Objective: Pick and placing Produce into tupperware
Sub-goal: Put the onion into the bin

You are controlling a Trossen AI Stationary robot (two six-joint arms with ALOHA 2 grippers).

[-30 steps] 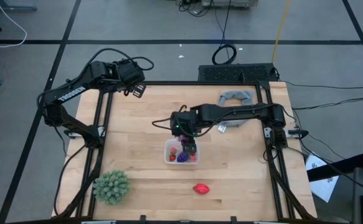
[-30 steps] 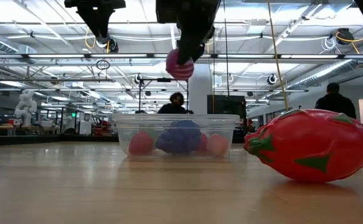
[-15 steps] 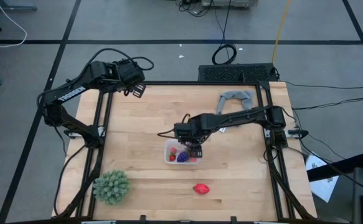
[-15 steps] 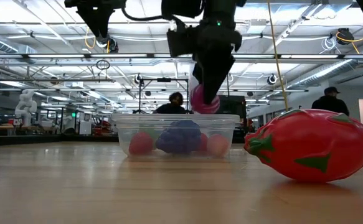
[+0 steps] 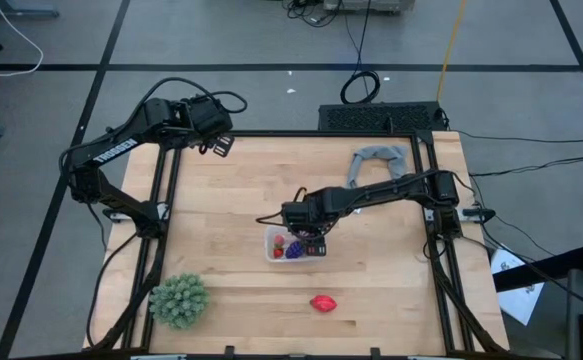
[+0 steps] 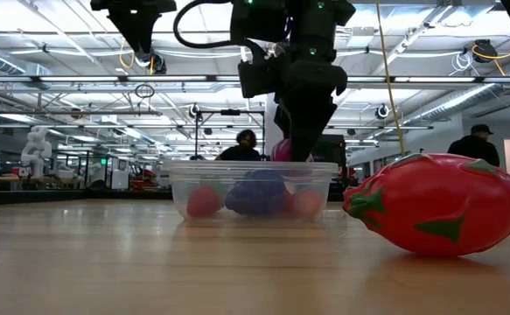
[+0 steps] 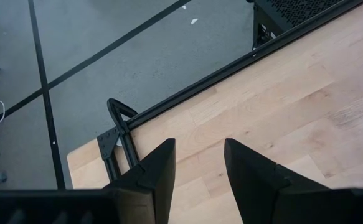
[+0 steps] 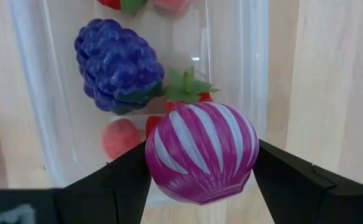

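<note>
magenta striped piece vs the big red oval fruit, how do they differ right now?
The magenta striped piece is clamped in the right gripper and held just above the tupperware; the red oval fruit lies loose on the table, outside the tub and nearer the front edge. The magenta one has white stripes; the red one has green leaf tips. Both are toy produce.
</note>
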